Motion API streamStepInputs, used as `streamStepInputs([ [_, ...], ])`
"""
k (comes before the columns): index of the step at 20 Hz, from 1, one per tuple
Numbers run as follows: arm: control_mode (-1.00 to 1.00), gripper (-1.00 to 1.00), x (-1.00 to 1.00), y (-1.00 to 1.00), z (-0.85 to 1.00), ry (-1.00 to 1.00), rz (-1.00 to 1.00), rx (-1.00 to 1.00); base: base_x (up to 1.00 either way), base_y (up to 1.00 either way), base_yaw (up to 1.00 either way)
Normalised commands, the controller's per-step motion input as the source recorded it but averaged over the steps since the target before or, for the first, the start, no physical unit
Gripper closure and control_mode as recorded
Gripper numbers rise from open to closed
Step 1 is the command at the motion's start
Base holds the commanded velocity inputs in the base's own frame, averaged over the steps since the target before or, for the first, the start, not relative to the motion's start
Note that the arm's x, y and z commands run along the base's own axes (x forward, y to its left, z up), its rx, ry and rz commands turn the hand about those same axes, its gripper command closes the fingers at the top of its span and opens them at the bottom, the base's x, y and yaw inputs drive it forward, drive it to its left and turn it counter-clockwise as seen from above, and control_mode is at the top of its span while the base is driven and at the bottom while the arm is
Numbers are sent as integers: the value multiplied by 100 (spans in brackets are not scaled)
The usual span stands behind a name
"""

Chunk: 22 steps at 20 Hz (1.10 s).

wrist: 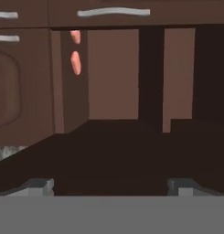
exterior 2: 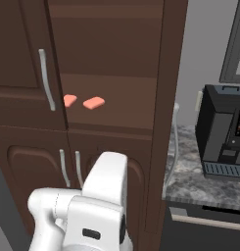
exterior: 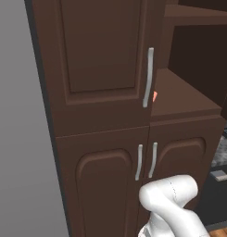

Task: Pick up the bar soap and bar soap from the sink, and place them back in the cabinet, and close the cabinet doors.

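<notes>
Soaps: both bar soaps [exterior 2: 94,103] on cabinet shelf [exterior 2: 126,110].
Right door [wrist: 109,151]: open, just ahead of hand [wrist: 111,187].
Hand: spread, empty.

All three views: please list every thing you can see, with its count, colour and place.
bar soap: two, salmon-orange, lying side by side on the open cabinet shelf; second piece partly behind the door edge.
cabinet: one, dark brown, open on the right half, shelves inside.
tall cabinet door: one seen, dark brown, long silver handle, covering the left half.
lower arched doors: two, dark brown, small silver handles, shut, under the shelf.
counter: one, speckled grey stone, right of the cabinet.
black appliance: one, on the counter.
robot arm: white, low in front of the cabinet.
gripper: fingertips apart, holding nothing.
</notes>
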Motion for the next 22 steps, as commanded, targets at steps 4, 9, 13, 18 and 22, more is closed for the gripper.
streamStepInputs([
  [4,-100,-100,-4,-35,-26,0,1,0,0,0,0],
  [9,-100,-100,0,-25,-31,0,0,0,0,0,0],
  [13,-100,-100,0,-9,-30,0,0,0,0,0,0],
  [18,-100,-100,0,-1,-28,0,0,0,0,0,0],
  [22,-100,-100,2,0,-20,0,0,0,0,0,0],
])
